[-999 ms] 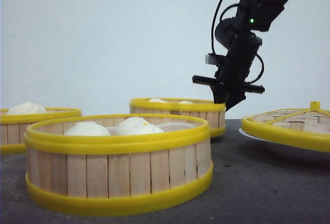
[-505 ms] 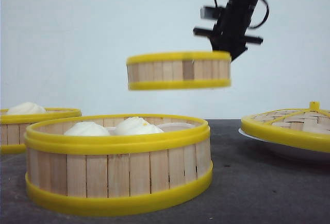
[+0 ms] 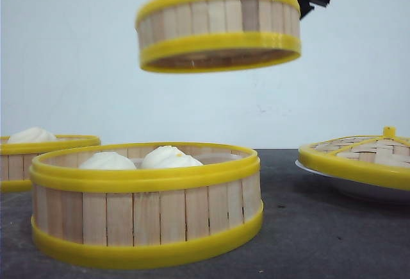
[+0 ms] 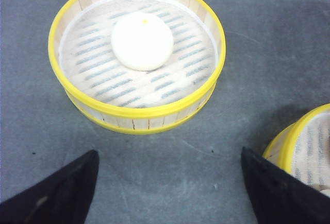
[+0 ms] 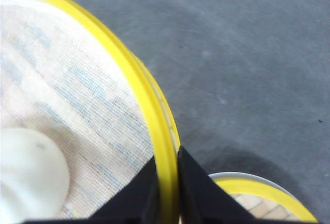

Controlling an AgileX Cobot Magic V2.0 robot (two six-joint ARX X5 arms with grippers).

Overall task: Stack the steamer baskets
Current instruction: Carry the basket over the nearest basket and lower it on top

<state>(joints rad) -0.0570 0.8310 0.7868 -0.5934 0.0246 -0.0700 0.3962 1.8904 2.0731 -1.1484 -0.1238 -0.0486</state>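
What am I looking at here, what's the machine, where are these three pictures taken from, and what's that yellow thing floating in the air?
This is a two-armed robot stacking bamboo-style steamer baskets. The front picture looks forward over a dark table. The other two come from cameras on each wrist.

The floating thing is the lifted basket. The right gripper pinches its yellow rim, one finger inside and one outside, as its wrist view shows. A bun rides inside.

On the table stand the near basket holding buns and the left basket with one bun. To the right a woven lid rests on a white plate.

The left gripper is open above the table, holding nothing.
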